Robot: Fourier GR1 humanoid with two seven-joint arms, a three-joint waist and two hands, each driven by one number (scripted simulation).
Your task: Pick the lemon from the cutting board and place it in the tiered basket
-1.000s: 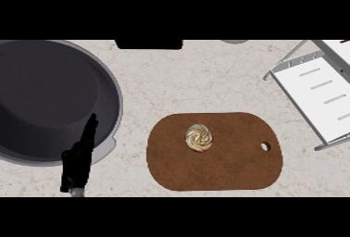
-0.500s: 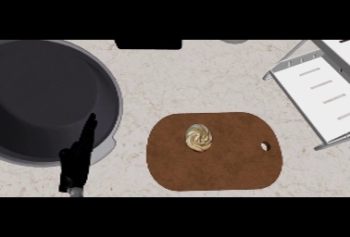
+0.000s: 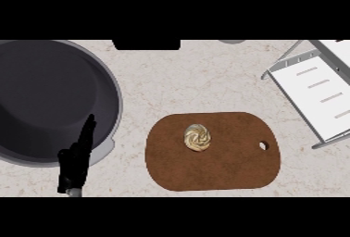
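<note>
Pale speckled stone counter (image 3: 205, 78) across the whole head view. Large dark grey round pot (image 3: 48, 97) at upper left, cut off by the left edge, with a lighter rim and a deep shaded inside. White tiered basket (image 3: 321, 88) with grey wire frame at upper right, set at an angle and running out of view at the right edge; flat white shelf marked with short grey slots, frame corner resting on the counter. Brown cutting board (image 3: 219, 166) right of centre in the lower half, with rounded corners and a small oval hole near its right end; well apart from the basket, just beside the pot's rim. Black left hand (image 3: 75, 159) at lower left, entering from the lower edge, overlapping the pot's lower right rim; fingers straight and pointing up, curled round nothing, hand open. Right hand in no view. Black rectangular block (image 3: 146, 44) at the top edge near centre, and a small grey rounded shape (image 3: 232, 41) just right of it, both cut off and not identifiable. Lemon (image 3: 197, 137) on the upper left part of the cutting board, lying free, touched by no hand and well apart from the left hand; small, oval, taller than wide, pale tan-yellow with a darker swirl pattern on its surface rather than a plain yellow skin.
</note>
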